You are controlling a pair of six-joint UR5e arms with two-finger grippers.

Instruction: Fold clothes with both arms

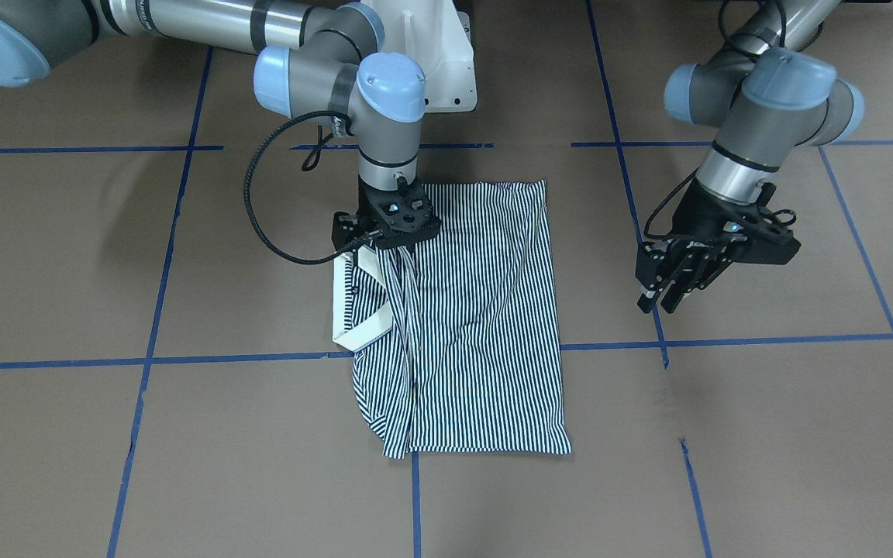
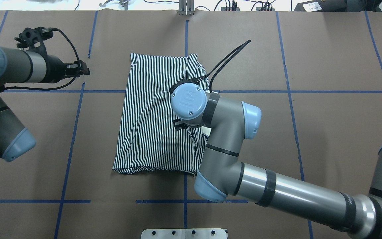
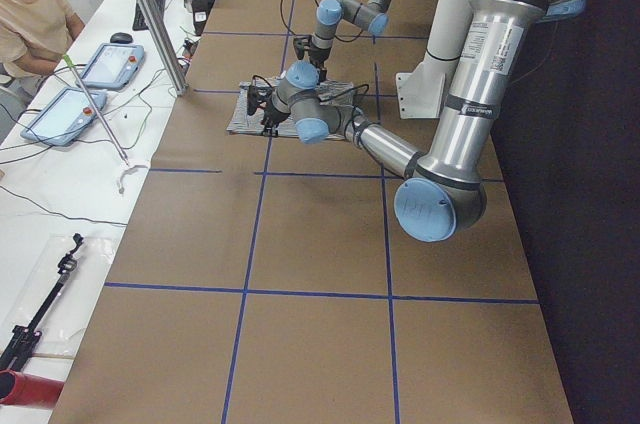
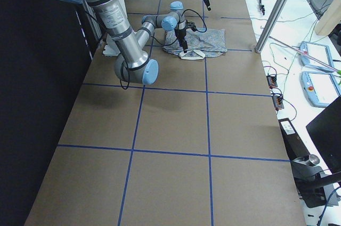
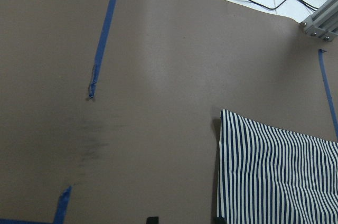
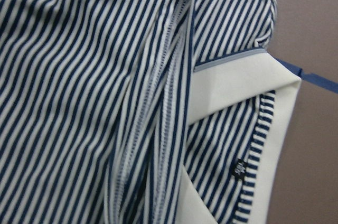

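Observation:
The striped polo shirt [image 1: 485, 325] lies folded into a rectangle on the brown table, also in the overhead view [image 2: 151, 126]. Its cream-white collar [image 1: 365, 333] sticks out at the side toward my right arm. My right gripper [image 1: 384, 252] points straight down on the shirt beside the collar; fabric bunches up below it, but it is wide open. The right wrist view shows the collar [image 6: 232, 81], a raised seam and a tiny label [image 6: 239, 168]. My left gripper [image 1: 660, 298] is open and empty, above bare table, apart from the shirt. The left wrist view shows a shirt corner [image 5: 274, 176].
Blue tape lines [image 1: 245, 359] cross the brown table cover. The white pedestal base [image 1: 446, 70] stands behind the shirt. My right arm reaches in over the shirt's collar side. An operator [image 3: 30, 14] sits at a side desk with tablets.

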